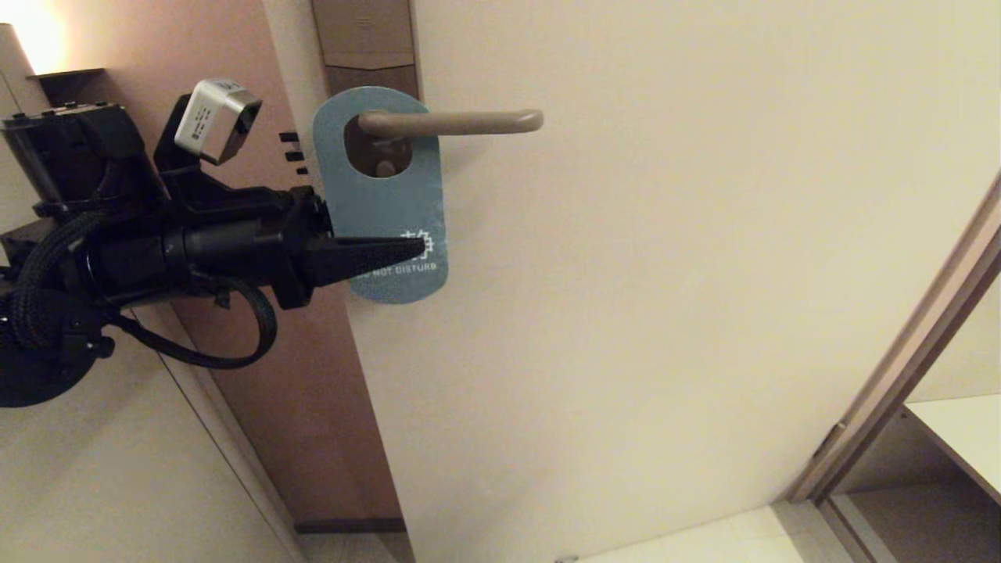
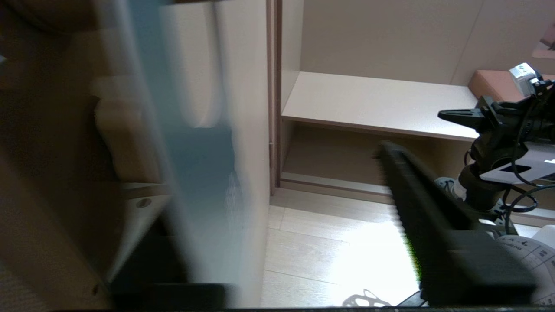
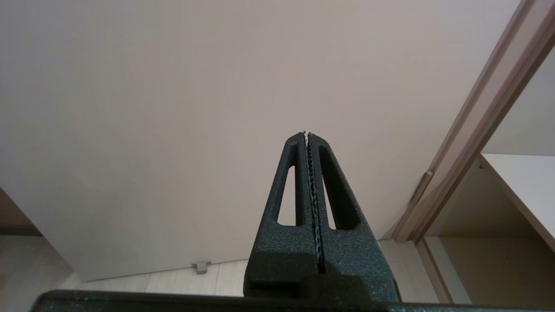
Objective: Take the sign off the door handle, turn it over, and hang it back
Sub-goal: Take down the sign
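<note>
Head view: sign on door handle; right wrist view lacks both.

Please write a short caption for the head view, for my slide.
Left gripper reaches across the lower part of the teal sign, which hangs on the door handle.

support: we see door handle on lock plate | carried: we see teal sign hanging on it

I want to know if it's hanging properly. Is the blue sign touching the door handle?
Touching. In the head view the sign hangs from the door handle: the bar passes through its oval hole and the hole's top edge rests on it.
</note>
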